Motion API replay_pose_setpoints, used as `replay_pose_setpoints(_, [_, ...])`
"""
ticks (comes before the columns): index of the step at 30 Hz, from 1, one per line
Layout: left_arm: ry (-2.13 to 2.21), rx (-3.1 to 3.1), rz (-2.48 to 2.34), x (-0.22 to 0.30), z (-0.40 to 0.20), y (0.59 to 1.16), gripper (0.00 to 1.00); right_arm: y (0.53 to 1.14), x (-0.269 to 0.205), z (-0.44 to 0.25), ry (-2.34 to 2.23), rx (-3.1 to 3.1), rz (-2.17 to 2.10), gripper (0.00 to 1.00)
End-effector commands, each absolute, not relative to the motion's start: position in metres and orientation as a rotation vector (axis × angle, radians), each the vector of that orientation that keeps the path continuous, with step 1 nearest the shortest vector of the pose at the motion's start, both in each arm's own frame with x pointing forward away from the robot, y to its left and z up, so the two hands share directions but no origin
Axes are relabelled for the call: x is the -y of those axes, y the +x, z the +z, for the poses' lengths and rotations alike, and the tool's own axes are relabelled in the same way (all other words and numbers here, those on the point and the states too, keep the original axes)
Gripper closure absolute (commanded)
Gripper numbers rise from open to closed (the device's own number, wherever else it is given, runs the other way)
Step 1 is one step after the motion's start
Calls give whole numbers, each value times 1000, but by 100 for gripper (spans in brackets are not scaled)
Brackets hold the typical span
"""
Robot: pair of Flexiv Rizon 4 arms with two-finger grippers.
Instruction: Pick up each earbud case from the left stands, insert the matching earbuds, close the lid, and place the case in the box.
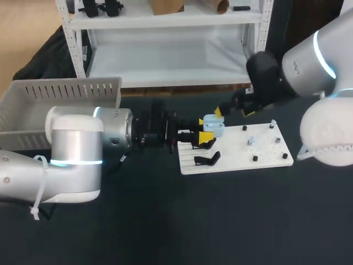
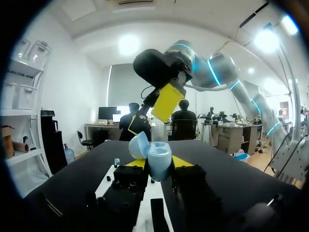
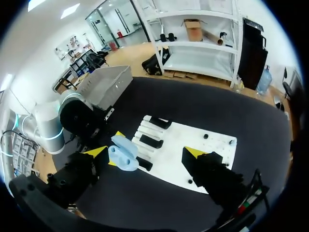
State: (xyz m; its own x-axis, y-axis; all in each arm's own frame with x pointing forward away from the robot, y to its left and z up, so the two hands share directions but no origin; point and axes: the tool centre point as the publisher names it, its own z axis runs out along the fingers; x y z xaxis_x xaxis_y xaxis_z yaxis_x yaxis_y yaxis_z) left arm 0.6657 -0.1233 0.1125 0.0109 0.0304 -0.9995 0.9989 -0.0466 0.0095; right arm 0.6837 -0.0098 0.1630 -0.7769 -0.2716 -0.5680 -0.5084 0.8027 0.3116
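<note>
You have nothing to read here: no text, label, number or sign is legible in any of the views.
</note>
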Motion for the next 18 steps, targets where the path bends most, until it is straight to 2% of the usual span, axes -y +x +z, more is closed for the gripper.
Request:
replay_pose_setpoints(1, [1273, -1188, -1215, 119, 113, 664, 100, 675, 34, 183, -626, -2441, 524, 0])
replay_pose_setpoints(11, [1266, -1158, -1212, 115, 112, 659, 100, 695, 103, 182, -694, -2520, 222, 0])
replay_pose_setpoints(18, [1267, -1155, -1210, 114, 113, 658, 100, 710, 126, 159, -690, -2630, 140, 0])
